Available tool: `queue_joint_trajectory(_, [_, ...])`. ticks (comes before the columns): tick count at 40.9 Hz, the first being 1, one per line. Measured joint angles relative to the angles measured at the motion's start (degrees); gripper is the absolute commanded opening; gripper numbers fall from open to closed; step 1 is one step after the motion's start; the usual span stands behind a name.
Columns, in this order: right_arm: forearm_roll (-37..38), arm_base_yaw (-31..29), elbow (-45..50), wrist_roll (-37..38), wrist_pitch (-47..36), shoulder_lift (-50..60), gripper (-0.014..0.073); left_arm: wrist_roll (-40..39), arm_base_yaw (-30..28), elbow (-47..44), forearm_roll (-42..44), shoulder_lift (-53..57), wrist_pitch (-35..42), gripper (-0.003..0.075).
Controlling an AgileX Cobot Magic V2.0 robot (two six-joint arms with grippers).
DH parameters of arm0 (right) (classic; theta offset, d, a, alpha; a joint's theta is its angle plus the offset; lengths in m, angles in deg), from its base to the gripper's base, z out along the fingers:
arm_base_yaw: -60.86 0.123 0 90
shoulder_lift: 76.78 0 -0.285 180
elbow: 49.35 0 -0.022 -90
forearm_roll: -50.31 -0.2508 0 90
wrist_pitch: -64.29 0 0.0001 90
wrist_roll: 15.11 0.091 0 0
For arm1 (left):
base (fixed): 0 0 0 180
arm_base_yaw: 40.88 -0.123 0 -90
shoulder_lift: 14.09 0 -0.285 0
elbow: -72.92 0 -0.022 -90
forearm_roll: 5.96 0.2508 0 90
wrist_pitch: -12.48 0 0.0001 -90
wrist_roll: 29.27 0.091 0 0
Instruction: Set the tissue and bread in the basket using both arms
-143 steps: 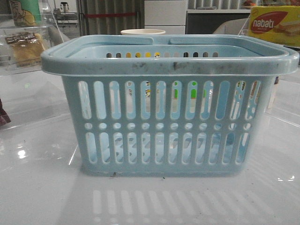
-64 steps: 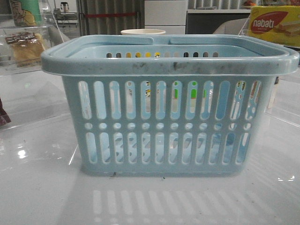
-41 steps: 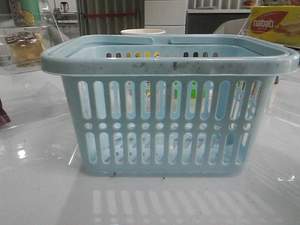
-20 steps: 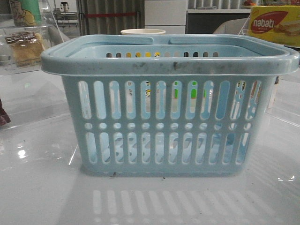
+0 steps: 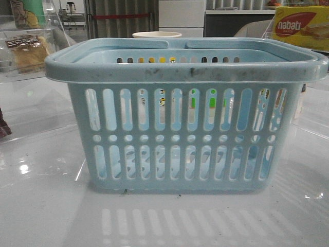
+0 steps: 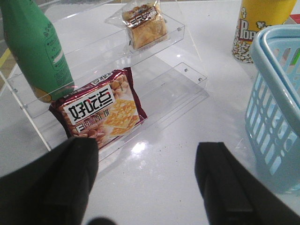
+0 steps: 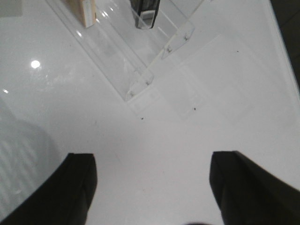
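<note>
The pale blue basket (image 5: 185, 118) stands in the middle of the table and fills the front view; its side shows in the left wrist view (image 6: 276, 108). The bread (image 6: 144, 26), golden-brown in a clear wrapper with a dark label, lies on the upper step of a clear acrylic shelf, also seen in the front view (image 5: 28, 51). My left gripper (image 6: 147, 183) is open and empty above the white table, short of the shelf. My right gripper (image 7: 152, 185) is open and empty over bare table. A dark object (image 7: 146, 11) stands on another clear shelf; I cannot tell if it is the tissue.
On the left shelf (image 6: 187, 77) a green bottle (image 6: 35, 51) and a red cracker pack (image 6: 101, 110) sit nearer than the bread. A yellow popcorn cup (image 6: 258, 28) stands beside the basket. A yellow-and-red nabati box (image 5: 300, 25) is at the back right. A beige box (image 7: 84, 11) is on the right shelf.
</note>
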Motion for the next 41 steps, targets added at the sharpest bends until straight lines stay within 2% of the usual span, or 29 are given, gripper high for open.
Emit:
queue_joint_trajectory(8, [-1.72,-2.79,-9.85,0.0,-1.89,-12.84,0.0603,0.0,0.0,0.0,0.0,0.0,0.0,0.0506])
queue_joint_trajectory(23, [-4.32,-3.03,-24.86,0.1,-3.47,-34.75,0.0602,0.0,0.0,0.0,0.0,0.0,0.13,0.0506])
queue_joint_trajectory(33, [-5.29,-3.03,-30.62,0.1,-5.96,-42.56,0.0602,0.0,0.0,0.0,0.0,0.0,0.13,0.0506])
queue_joint_trajectory(41, [-5.29,-3.03,-31.51,0.1,-9.34,-45.59,0.0584,0.0,0.0,0.0,0.0,0.0,0.13,0.0506])
